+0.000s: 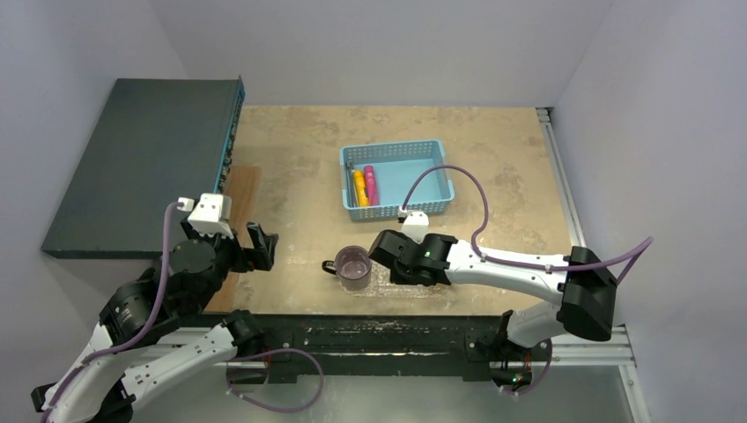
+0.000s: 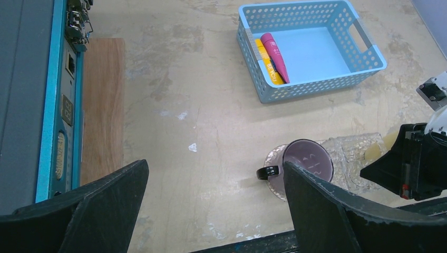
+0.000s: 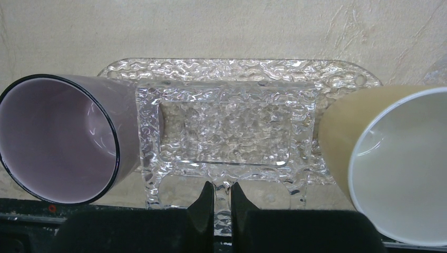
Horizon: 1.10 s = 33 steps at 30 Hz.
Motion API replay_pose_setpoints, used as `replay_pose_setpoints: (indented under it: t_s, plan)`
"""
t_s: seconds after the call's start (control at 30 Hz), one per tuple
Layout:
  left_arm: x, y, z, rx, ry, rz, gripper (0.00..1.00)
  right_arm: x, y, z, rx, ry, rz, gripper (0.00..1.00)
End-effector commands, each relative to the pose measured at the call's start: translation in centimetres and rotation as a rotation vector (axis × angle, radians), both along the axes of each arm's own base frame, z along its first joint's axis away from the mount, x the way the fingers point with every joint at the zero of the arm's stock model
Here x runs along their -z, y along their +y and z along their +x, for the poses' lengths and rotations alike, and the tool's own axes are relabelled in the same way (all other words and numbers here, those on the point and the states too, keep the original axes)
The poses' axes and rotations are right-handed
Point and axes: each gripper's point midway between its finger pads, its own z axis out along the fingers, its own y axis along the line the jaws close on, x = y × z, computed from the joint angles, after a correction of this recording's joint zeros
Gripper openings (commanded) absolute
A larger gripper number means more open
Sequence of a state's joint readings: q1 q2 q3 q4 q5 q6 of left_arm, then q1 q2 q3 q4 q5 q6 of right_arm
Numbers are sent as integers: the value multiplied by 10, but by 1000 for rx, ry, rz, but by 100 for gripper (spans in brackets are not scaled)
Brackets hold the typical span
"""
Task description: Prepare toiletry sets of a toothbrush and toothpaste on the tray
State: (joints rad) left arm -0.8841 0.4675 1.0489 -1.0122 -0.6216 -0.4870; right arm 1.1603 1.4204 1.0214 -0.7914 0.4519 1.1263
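The magenta-pink tube [image 1: 370, 185] and the yellow-orange tube [image 1: 359, 188] lie side by side in the light-blue basket [image 1: 396, 148]; both also show in the left wrist view, pink [image 2: 277, 55] and yellow [image 2: 267, 66]. Slim dark toothbrushes show in the basket, left of the yellow-orange tube. The clear crinkled tray [image 3: 237, 68] lies at the near table edge, with a purple mug [image 3: 58, 142] at its left end and a yellow mug [image 3: 390, 158] at its right. My right gripper [image 3: 222, 192] is shut on the near tab of a clear crinkled rectangular piece [image 3: 226, 126] over the tray. My left gripper [image 2: 216, 174] is open and empty, left of the purple mug [image 2: 308, 158].
A dark box with a teal edge [image 1: 132, 159] fills the left side, with a wooden board [image 2: 103, 105] beside it. The basket [image 2: 295, 6] stands at the far middle. The right arm [image 1: 493, 264] lies along the near edge.
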Motion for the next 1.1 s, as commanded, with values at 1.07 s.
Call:
replay_pose_setpoints:
  t_s: [1.07]
  plan:
    - [17,1,1,-19,52,55,99,-6,-7,10,69,-64,-11,27]
